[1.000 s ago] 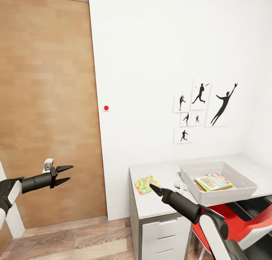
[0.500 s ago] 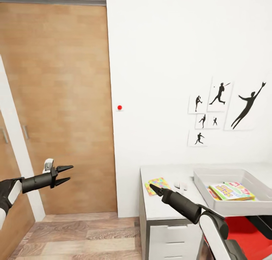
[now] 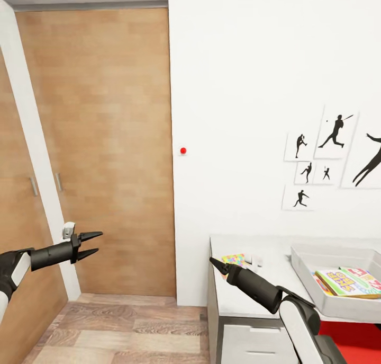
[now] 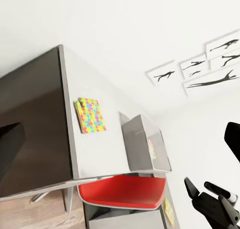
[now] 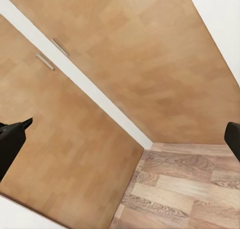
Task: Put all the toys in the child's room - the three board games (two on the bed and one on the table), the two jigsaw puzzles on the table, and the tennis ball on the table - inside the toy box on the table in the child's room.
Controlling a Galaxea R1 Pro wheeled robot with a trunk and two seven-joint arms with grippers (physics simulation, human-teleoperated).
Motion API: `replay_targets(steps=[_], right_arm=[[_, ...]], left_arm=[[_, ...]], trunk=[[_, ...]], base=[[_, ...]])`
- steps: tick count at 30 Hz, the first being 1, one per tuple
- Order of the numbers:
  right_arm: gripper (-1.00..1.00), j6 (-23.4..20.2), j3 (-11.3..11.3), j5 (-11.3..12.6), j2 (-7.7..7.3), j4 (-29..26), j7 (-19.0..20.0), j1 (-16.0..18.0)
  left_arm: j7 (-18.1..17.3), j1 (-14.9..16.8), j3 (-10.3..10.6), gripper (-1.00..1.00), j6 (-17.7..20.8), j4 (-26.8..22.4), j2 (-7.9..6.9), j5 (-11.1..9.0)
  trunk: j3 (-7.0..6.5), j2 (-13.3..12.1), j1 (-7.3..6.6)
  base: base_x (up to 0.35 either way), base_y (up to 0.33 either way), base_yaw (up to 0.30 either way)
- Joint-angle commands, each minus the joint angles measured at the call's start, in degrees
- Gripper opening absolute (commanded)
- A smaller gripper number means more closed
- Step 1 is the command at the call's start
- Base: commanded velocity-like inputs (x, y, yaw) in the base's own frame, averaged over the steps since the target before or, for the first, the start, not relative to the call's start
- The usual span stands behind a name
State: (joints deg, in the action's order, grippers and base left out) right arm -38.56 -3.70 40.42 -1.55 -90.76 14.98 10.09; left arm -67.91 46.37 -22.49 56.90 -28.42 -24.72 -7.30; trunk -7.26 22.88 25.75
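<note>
At four o'clock on the table [image 3: 254, 290], a jigsaw puzzle [image 3: 234, 259] lies beside the toy box [image 3: 338, 271] already holding a board game [image 3: 346, 282], while both arms ride forward for travel, left jaws parted and empty, right jaws' state impossible to tell.

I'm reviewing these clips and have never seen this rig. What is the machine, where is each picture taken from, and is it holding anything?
A simulated two-armed wheeled robot. The head camera looks forward over both arms: the left tool is open and holds nothing, and so is the right tool. The other two pictures come from cameras on each wrist. On the grey table lie a colourful jigsaw puzzle and a grey toy box with board games inside. The right wrist faces wooden wardrobe doors and the floor.
</note>
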Motion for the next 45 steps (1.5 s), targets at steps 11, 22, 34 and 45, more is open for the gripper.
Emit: replay_targets(steps=[11,22,34,45], right_arm=[[1.00,-0.2,0.0,0.0,-0.03,0.0,0.1,0.0],[1.00,-0.1,0.1,0.0,-0.03,0.1,0.0,0.0],[1.00,0.0,0.1,0.0,-0.03,0.1,-0.3,0.0],[1.00,-0.1,0.1,-0.3,-0.01,0.1,-0.6,0.0]], left_arm=[[-0.1,0.0,-0.1,1.00,0.3,0.0,0.01,0.0],[-0.1,0.0,-0.1,1.00,0.3,0.0,0.02,0.0],[-0.1,0.0,-0.1,1.00,0.3,0.0,0.01,0.0],[-0.1,0.0,-0.1,1.00,0.3,0.0,0.02,0.0]], trunk=[[0.03,0.0,0.03],[0.03,0.0,0.03],[0.26,0.0,0.03],[1.20,0.0,0.03]], base=[[0.029,-0.009,-0.044],[0.007,-0.055,-0.215],[0.098,0.037,-0.037],[0.017,0.004,-0.002]])
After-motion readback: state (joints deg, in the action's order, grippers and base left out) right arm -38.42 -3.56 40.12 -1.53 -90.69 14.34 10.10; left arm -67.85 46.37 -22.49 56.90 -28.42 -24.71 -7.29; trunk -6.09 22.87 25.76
